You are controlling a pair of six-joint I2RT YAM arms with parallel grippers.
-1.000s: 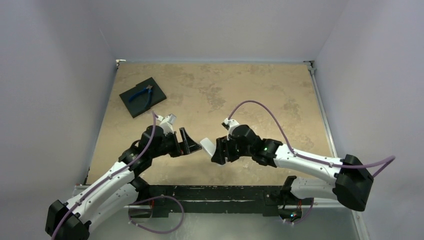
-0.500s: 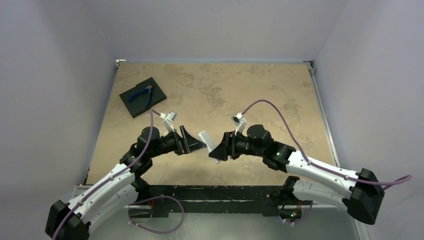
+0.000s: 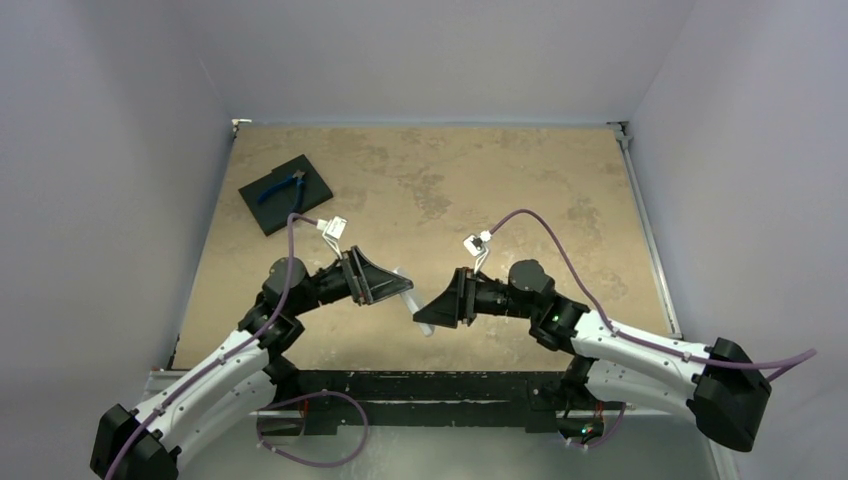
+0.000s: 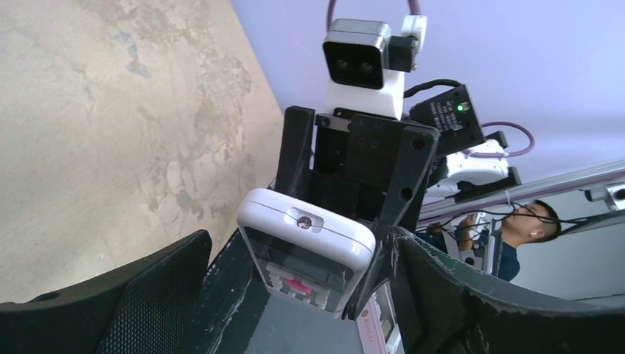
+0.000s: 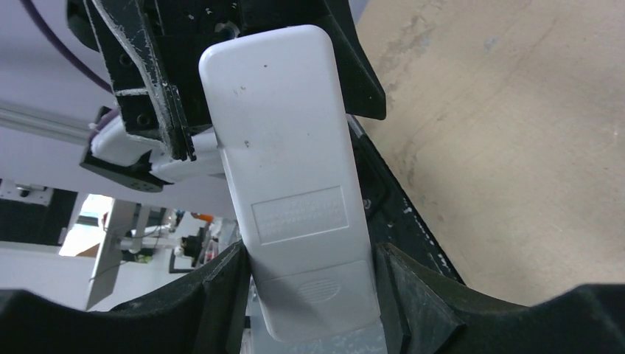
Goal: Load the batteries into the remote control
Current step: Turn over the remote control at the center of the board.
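The white remote control [image 3: 410, 296] hangs in the air over the near middle of the table, between my two grippers. My right gripper [image 5: 309, 254] is shut on its lower end, with the plain back and the battery cover [image 5: 317, 295] turned toward that wrist camera. My left gripper [image 4: 295, 243] is open around the remote's top end [image 4: 306, 234]. There is a wide gap at the left finger [image 4: 158, 280], and the remote sits close against the right one. The button face shows in the left wrist view. The batteries are out of view.
A black square pad [image 3: 310, 185] with blue-handled pliers [image 3: 281, 190] lies at the far left of the tan table [image 3: 480, 180]. A metal rail [image 3: 645, 230] runs along the table's right edge, and walls close in the left, right and back.
My left gripper has risen, and its open jaws surround the remote's top end. The right arm has risen, tilting the remote flatter while keeping hold.
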